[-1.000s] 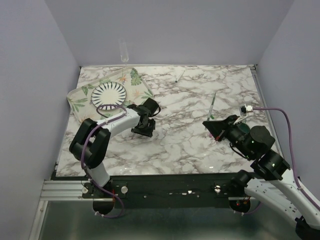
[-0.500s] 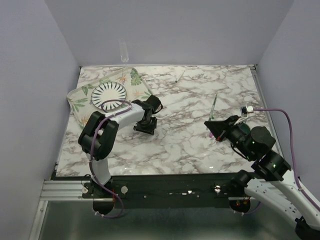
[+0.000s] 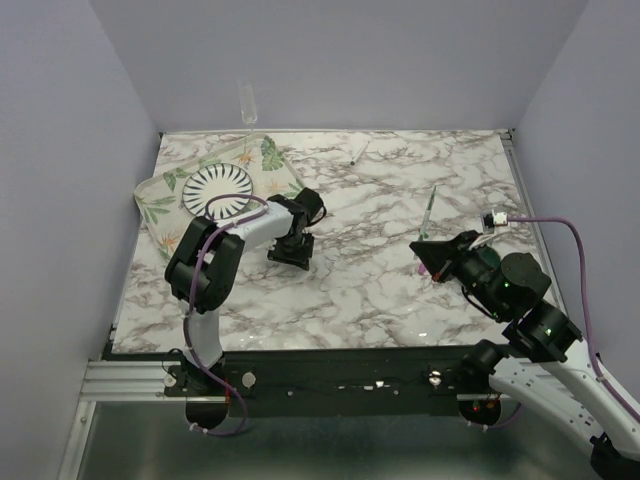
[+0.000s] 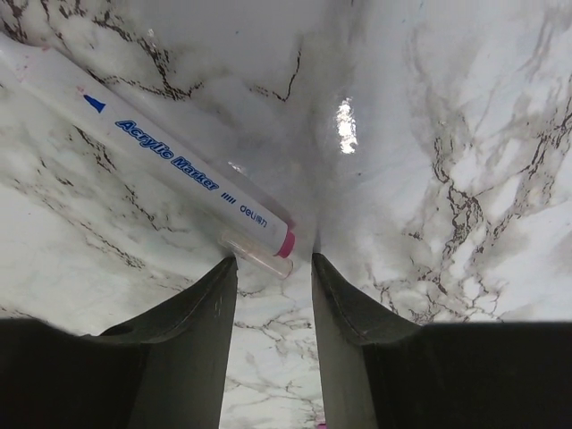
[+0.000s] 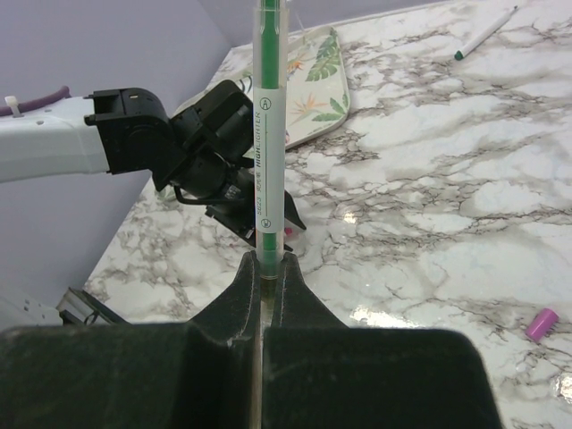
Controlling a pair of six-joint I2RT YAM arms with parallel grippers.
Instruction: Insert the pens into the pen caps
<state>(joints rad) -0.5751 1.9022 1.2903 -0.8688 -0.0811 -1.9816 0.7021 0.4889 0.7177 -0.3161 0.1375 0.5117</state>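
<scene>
Left gripper (image 4: 273,261) open, jaws apart right at the pink end of white marker (image 4: 170,161), which lies flat on counter (image 3: 380,280). Right gripper (image 5: 265,264) clamped on green pen (image 5: 268,107) at one end, pen sticking straight out. Pens look light, stiff, slick, so probably best pinched mid-barrel. Pink cap (image 5: 541,323) lies loose on counter.

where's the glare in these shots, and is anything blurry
Left wrist: a bright glare spot on the marble table, the marker pen lettering sharp, the left gripper dark. Right wrist: pale sheen on the table, the green pen crisp. Top external: soft sheen on the table's near part.
</scene>
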